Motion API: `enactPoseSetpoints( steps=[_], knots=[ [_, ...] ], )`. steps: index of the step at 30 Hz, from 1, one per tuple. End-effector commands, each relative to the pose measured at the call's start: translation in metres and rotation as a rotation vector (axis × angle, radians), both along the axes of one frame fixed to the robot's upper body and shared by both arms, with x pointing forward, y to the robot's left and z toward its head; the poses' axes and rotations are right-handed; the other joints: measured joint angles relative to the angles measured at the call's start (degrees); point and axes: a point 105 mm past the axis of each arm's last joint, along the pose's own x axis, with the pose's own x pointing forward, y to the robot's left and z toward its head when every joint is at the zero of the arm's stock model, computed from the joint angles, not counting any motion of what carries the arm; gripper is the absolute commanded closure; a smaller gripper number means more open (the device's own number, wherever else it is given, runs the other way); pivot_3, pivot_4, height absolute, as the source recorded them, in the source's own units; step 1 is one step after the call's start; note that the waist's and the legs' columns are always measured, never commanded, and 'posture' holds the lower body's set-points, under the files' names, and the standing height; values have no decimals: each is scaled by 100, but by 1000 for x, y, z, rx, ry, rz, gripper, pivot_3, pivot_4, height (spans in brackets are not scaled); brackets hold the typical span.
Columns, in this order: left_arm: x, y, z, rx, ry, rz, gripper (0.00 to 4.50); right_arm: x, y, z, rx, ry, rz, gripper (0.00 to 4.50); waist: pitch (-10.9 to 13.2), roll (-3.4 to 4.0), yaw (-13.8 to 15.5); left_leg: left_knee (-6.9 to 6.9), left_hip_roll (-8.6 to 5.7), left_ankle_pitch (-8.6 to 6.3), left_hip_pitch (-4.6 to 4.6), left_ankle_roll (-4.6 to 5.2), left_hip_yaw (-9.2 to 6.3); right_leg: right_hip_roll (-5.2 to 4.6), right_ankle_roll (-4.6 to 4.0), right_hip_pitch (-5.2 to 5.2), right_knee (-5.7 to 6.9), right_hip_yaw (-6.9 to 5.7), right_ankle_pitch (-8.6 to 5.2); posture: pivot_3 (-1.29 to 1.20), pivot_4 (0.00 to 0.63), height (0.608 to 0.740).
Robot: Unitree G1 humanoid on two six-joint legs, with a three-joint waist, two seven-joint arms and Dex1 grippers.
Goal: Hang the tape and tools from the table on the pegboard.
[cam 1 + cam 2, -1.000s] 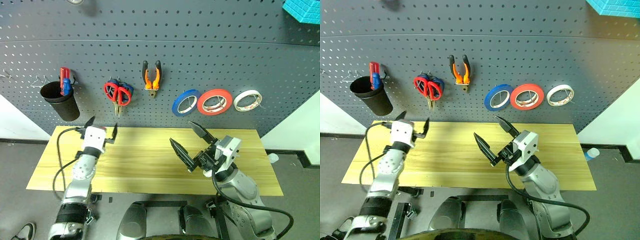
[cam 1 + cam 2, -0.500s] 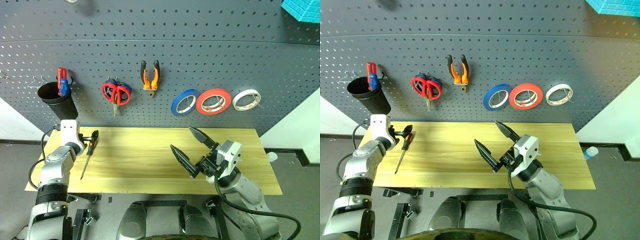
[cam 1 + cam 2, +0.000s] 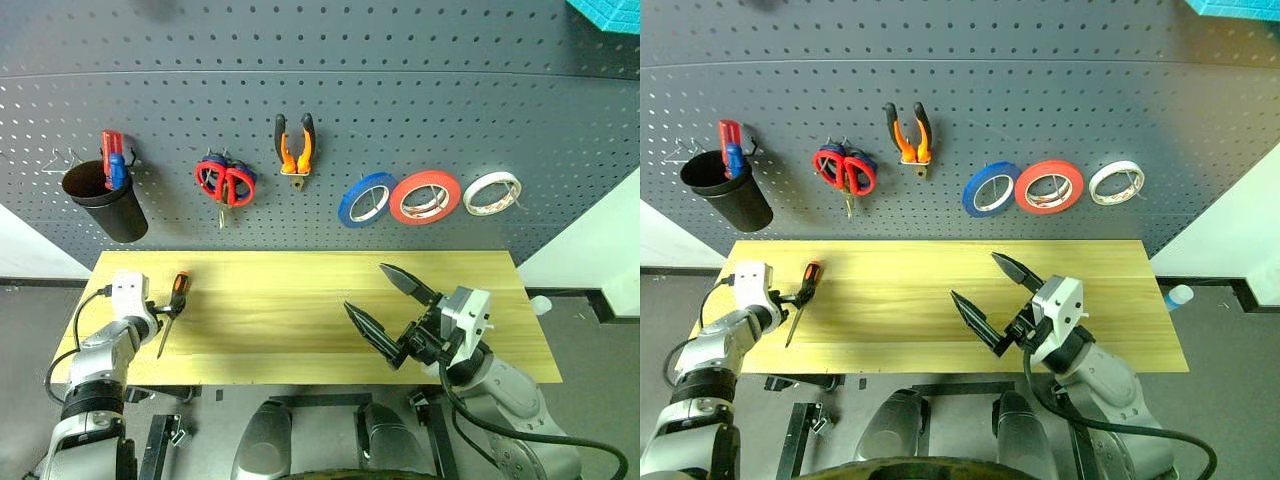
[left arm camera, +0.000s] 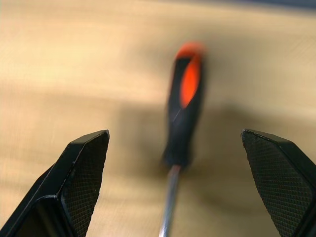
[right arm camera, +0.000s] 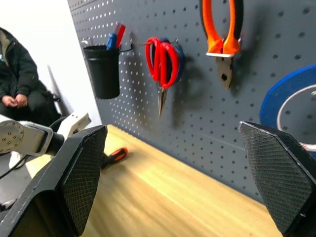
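The red tape (image 3: 425, 196) hangs on the dark grey pegboard (image 3: 420, 100) between a blue roll and a white roll. The orange-and-black pliers (image 3: 294, 150) hang on a hook, and the red-handled scissors (image 3: 224, 181) hang to their left. My left gripper (image 4: 174, 134) is open, low over the left end of the wooden table (image 3: 300, 320). An orange-and-black screwdriver (image 4: 185, 98) lies just ahead between its spread fingers, untouched. My right gripper (image 3: 366, 287) hovers open and empty above the table's middle right.
A black cup (image 3: 100, 200) with red and blue handles in it hangs at the pegboard's left. The blue roll (image 3: 365, 198) and white roll (image 3: 492, 192) flank the red tape. Blue-handled scissors hang behind the red ones. A person (image 5: 19, 84) sits off to the left.
My left arm has swung down and to the left, bringing its open gripper over the screwdriver, which now shows on the table. The right gripper has barely moved.
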Motion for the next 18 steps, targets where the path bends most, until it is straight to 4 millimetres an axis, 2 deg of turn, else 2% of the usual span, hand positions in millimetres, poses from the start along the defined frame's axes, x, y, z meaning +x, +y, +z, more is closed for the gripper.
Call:
enactPoseSetpoints(
  steps=[1,8,18],
  knots=[
    [3,19,11,49,-25,26,28,-8,0,14,11,-38,17,0,40,-6,-7,0,0,0,0,0,0,0,0,0,0,0,0,267,202,727],
    [11,21,16,64,-41,9,28,-14,-1,14,0,-16,24,0,133,-4,-19,-2,0,0,-7,-1,-1,-1,3,-8,-2,-1,-2,258,216,727],
    [19,7,11,43,-20,-36,28,-18,-3,17,-12,-4,15,0,233,1,-159,-12,0,-1,-9,-1,-1,-2,9,-12,-4,0,-7,235,229,727]
  ],
)
